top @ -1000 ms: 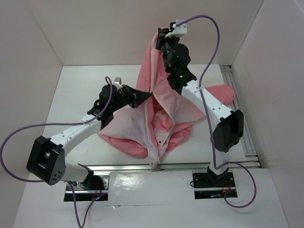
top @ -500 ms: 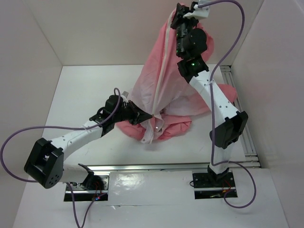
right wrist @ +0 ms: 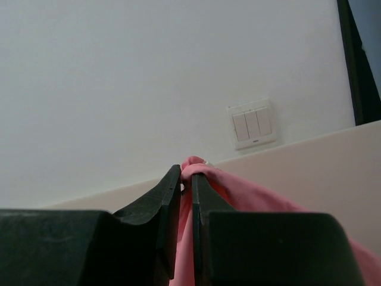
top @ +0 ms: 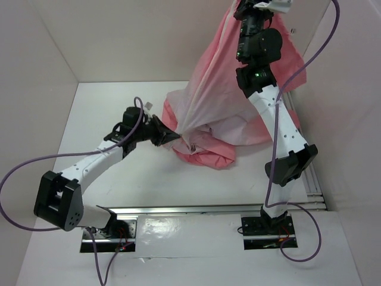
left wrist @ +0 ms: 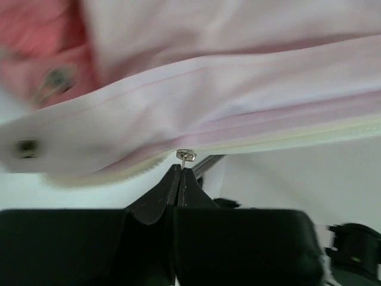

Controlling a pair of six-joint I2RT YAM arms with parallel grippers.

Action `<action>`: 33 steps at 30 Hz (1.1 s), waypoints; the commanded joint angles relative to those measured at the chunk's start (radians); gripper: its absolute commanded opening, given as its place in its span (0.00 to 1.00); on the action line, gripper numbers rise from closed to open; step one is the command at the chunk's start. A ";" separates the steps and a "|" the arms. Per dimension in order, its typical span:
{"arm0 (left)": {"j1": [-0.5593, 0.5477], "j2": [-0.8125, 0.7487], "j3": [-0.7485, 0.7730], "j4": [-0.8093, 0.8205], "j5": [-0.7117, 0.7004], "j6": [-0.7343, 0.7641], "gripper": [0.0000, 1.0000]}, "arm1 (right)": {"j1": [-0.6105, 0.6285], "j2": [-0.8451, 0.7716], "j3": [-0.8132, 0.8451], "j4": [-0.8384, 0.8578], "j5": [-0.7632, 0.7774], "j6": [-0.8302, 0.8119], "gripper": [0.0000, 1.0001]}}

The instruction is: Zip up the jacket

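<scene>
Zipping the hung jacket [top: 214,101]
Left hand [left wrist: 180,170] pinches the zipper pull [left wrist: 186,155]; right hand [right wrist: 186,171] pinches it high above: draw straight, taut.

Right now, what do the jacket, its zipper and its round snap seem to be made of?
The jacket: thin matte fabric, likely a light synthetic, since it hangs in soft folds. The zipper: cream tape and teeth, maybe plastic; too blurred to be sure. The snap: dull grey ring, apparently metal.
</scene>
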 commanded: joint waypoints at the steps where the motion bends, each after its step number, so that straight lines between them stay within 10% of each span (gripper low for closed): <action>1: 0.006 0.058 -0.188 -0.060 0.034 0.016 0.00 | -0.034 -0.085 -0.014 0.130 -0.007 -0.013 0.00; 19: 0.094 -0.053 -0.169 -0.225 -0.069 0.155 0.00 | -0.075 -0.174 -0.086 0.053 -0.055 0.042 0.00; 32: 0.302 -0.354 0.213 -0.618 -0.361 0.353 0.00 | -0.054 -0.644 -1.024 -0.248 -0.153 0.391 0.00; 33: 0.311 -0.341 0.213 -0.618 -0.321 0.373 0.03 | -0.054 -0.680 -1.102 -0.298 -0.170 0.411 0.16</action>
